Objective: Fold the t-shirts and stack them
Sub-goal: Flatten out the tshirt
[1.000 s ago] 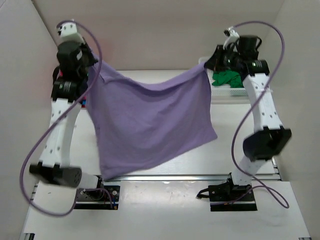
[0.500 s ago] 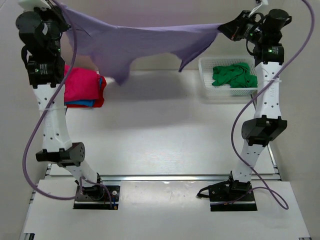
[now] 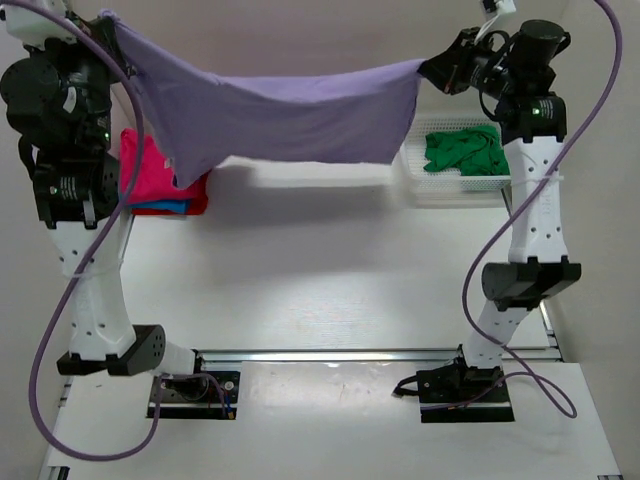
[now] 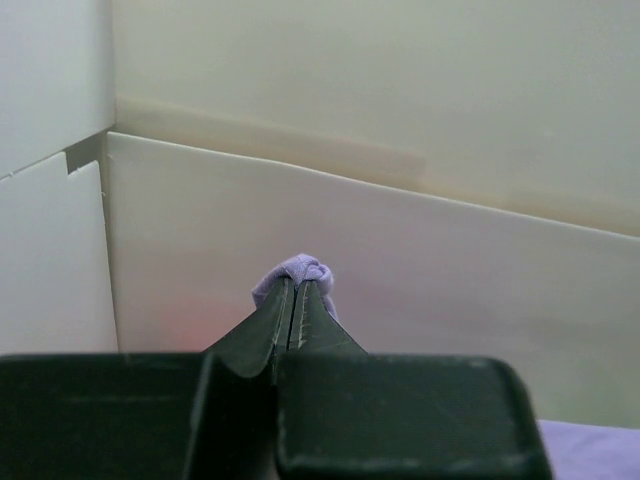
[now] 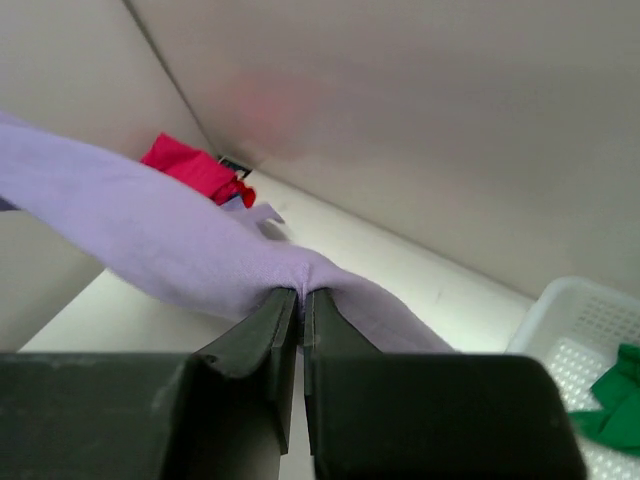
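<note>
A lilac purple t-shirt (image 3: 280, 115) hangs stretched in the air between both grippers, high over the far half of the table. My left gripper (image 3: 108, 20) is shut on its left corner, a small bunch of lilac cloth (image 4: 300, 270) showing at the fingertips. My right gripper (image 3: 428, 68) is shut on its right corner (image 5: 250, 265). A folded magenta pink t-shirt (image 3: 150, 175) lies on red and blue ones at the far left, also in the right wrist view (image 5: 190, 165). A green t-shirt (image 3: 462, 152) lies crumpled in the basket.
A white lattice basket (image 3: 415, 185) stands at the far right, its corner also in the right wrist view (image 5: 570, 320). White walls enclose the table at the back and sides. Purple cables loop from both arms.
Both arms rose and swung the lilac t-shirt up from hanging low in front to stretched high at the back; in the last half second it dropped slightly and spread flatter.
</note>
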You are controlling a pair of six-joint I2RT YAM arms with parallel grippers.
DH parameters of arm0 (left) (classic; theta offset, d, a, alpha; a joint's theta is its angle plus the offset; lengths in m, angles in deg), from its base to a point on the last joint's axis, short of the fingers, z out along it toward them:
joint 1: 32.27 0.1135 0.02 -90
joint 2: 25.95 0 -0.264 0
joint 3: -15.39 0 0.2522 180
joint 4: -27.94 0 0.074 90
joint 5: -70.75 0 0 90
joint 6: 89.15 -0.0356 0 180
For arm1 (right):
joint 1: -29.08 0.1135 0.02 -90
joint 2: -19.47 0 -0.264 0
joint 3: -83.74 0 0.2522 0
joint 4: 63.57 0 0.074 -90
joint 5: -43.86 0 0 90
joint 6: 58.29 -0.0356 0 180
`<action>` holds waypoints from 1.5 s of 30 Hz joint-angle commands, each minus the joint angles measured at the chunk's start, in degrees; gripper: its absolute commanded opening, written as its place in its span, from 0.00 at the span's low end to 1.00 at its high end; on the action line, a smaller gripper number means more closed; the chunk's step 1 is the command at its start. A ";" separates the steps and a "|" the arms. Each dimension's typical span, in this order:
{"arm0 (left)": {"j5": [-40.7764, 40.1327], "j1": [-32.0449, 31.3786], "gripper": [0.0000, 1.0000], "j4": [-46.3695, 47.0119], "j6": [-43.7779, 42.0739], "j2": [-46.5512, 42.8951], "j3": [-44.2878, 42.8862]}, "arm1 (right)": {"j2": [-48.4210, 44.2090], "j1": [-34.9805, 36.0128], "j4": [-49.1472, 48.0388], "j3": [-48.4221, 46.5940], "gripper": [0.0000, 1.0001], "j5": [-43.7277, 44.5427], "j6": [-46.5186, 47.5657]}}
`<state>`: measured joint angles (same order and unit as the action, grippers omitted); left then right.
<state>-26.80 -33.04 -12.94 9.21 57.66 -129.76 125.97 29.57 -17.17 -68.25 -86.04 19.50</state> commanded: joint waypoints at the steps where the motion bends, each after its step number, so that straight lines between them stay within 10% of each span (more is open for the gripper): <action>1: -2.46 -2.30 0.00 -0.75 -1.24 -9.06 2.88 | -13.92 2.67 2.24 2.25 0.00 5.44 4.47; 12: -15.20 -14.16 0.00 0.65 -5.98 -28.49 21.95 | -38.90 -5.33 0.31 25.91 0.00 0.52 2.19; 28: -10.03 -10.30 0.00 13.12 -4.05 -22.64 44.20 | -20.13 5.13 -7.68 26.46 0.00 4.65 4.64; 37: -9.76 -10.29 0.00 18.32 -10.20 -1.73 26.32 | 9.93 6.55 -0.82 -14.73 0.00 6.43 5.72; 45: -8.45 -9.33 0.00 16.05 -11.97 4.28 5.01 | 3.11 1.97 -12.70 -3.62 0.00 2.55 2.36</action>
<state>-36.14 -43.18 0.37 -1.70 66.65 -118.72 134.85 33.05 -22.61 -72.51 -81.51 22.48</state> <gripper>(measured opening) 0.030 0.020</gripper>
